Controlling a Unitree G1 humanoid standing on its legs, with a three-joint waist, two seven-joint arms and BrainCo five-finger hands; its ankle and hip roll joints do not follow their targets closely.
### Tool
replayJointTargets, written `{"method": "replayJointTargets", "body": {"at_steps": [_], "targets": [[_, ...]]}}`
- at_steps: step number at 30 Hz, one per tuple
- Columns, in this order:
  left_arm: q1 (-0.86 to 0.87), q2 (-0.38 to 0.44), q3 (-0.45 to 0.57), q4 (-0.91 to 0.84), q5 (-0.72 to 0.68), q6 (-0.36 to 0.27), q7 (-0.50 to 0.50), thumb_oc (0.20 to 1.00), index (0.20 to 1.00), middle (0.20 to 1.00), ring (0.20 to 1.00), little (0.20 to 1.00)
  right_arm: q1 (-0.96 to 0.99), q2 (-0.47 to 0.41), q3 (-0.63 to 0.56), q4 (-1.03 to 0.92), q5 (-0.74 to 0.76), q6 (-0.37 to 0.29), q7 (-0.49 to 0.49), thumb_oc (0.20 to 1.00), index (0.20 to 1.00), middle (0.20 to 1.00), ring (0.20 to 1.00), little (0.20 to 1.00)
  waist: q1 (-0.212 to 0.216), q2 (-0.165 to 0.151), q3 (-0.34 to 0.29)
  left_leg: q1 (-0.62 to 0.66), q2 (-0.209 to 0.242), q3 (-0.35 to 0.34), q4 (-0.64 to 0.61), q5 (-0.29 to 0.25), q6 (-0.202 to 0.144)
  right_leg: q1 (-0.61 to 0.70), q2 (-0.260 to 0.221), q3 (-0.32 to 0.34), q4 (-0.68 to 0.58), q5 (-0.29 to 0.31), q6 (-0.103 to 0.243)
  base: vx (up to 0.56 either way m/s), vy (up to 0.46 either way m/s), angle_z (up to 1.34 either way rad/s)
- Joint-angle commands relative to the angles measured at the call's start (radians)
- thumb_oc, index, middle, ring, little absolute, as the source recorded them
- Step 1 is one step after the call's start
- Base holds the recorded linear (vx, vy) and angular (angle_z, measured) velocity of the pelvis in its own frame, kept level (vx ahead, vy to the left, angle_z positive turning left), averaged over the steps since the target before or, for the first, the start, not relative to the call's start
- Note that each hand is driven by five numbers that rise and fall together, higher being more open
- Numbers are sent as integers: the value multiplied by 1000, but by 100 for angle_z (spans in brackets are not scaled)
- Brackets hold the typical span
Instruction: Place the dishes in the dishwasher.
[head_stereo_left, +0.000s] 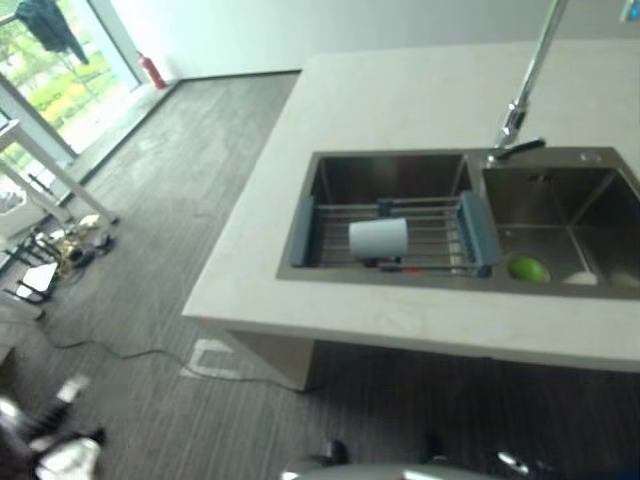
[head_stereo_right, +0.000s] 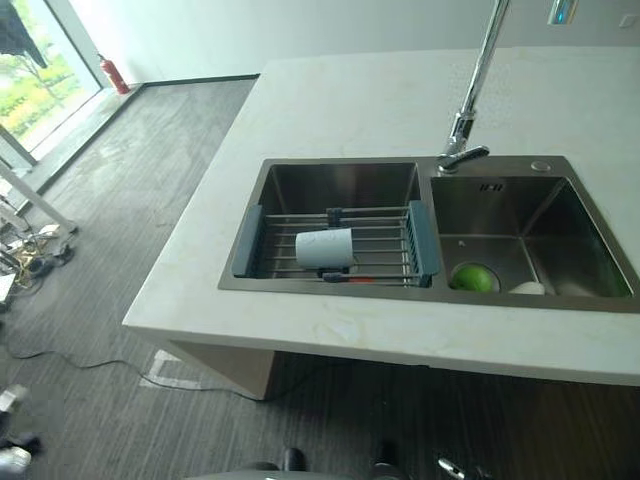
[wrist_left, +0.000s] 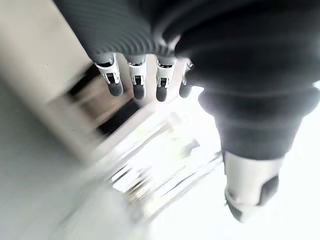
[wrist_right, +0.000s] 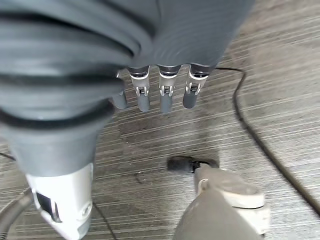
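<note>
Grey striped flooring ran along the left, with a red fire extinguisher by the far wall beside the window. Next came a pale counter holding a double sink. Across the left basin sat a wire rack with a white cup lying on its side. Right of the tap, the other basin held a green bowl. Away from the dishes, the left hand and right hand each hung with relaxed, straight fingers, holding nothing.
</note>
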Motion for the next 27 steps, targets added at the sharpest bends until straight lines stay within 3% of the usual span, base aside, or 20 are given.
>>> {"method": "replayJointTargets", "body": {"at_steps": [1, 2, 3, 4, 6, 7, 9, 11, 14, 18, 23, 27], "targets": [[-56, 150, 135, -36, 143, -54, 87, 1000, 1000, 1000, 1000, 1000, -77, 37, -4, 15, 56, 11, -1, 1000, 1000, 1000, 1000, 1000, 0, -23, 31, -42, 21, 1, 51, -65, -15, 35, -50, -16, 74, -154, 54, 43, -30, -2], [-63, 208, 159, -83, 157, -109, 57, 1000, 1000, 1000, 1000, 1000, -78, 39, -1, 11, 56, 21, 1, 1000, 1000, 1000, 1000, 1000, 1, -22, 27, -39, 21, 1, 50, -66, -15, 39, -49, -16, 70, -153, 54, 60, -44, -1], [-92, 267, 177, -170, 154, -126, -18, 1000, 1000, 1000, 1000, 1000, -80, 42, 5, 10, 56, 27, 0, 1000, 1000, 1000, 1000, 1000, 2, -21, 20, -34, 20, 2, 47, -68, -16, 47, -47, -16, 64, -153, 55, 105, -73, 2], [-156, 320, 154, -294, 127, -133, -136, 1000, 1000, 1000, 1000, 1000, -87, 48, 13, 12, 61, 35, 1, 1000, 1000, 1000, 1000, 1000, -1, -23, 8, -28, 19, 5, 42, -70, -18, 54, -44, -16, 58, -154, 57, 115, -83, 3], [-279, 338, 53, -470, 15, -120, -327, 1000, 1000, 1000, 1000, 1000, -98, 57, 21, 15, 68, 45, 6, 1000, 1000, 1000, 1000, 1000, -10, -26, -5, -13, 19, 14, 30, -74, -19, 64, -41, -8, 51, -155, 61, 111, -78, 0], [-320, 326, 14, -536, -12, -87, -386, 1000, 1000, 1000, 1000, 1000, -99, 59, 21, 15, 70, 47, 9, 1000, 1000, 1000, 1000, 1000, -15, -27, -7, -7, 19, 18, 25, -74, -19, 67, -39, -4, 48, -154, 62, 113, -68, -6], [-460, 243, -160, -685, 3, 11, -575, 1000, 1000, 1000, 1000, 1000, -105, 68, 13, 13, 70, 61, 24, 1000, 1000, 1000, 1000, 1000, -47, -31, -13, 13, 19, 41, 16, -79, -17, 72, -35, 26, 37, -145, 75, 129, -75, -27], [-506, 217, -221, -715, 42, 64, -643, 1000, 1000, 1000, 1000, 1000, -99, 71, 6, 8, 71, 69, 31, 1000, 1000, 1000, 1000, 1000, -63, -35, -10, 18, 21, 55, 16, -80, -16, 70, -34, 41, 33, -138, 81, 73, -58, -47], [-582, 182, -342, -715, 107, 145, -743, 1000, 1000, 1000, 1000, 1000, -82, 69, -5, 9, 65, 87, 39, 1000, 1000, 1000, 1000, 1000, -105, -39, -1, 27, 27, 88, 15, -78, -13, 60, -34, 76, 27, -124, 92, 38, -41, -35], [-659, 148, -461, -650, 151, 192, -787, 1000, 1000, 1000, 1000, 1000, -53, 58, -22, 29, 80, 85, 46, 1000, 1000, 1000, 1000, 1000, -157, -39, 9, 37, 31, 131, 17, -77, -13, 45, -36, 113, 17, -102, 102, 56, -25, -23], [-709, 113, -553, -571, 186, 238, -794, 1000, 1000, 1000, 1000, 1000, -16, 47, -35, 23, 74, 76, 51, 1000, 1000, 1000, 1000, 1000, -205, -40, 24, 41, 30, 166, 25, -78, -11, 27, -39, 150, 14, -82, 111, 62, -13, -37], [-732, 93, -601, -496, 196, 236, -790, 1000, 1000, 1000, 1000, 1000, 0, 39, -40, 7, 66, 72, 51, 1000, 1000, 1000, 1000, 1000, -235, -33, 38, 26, 23, 183, 35, -82, -7, 1, -49, 178, 17, -68, 118, 47, 18, -34]]}}
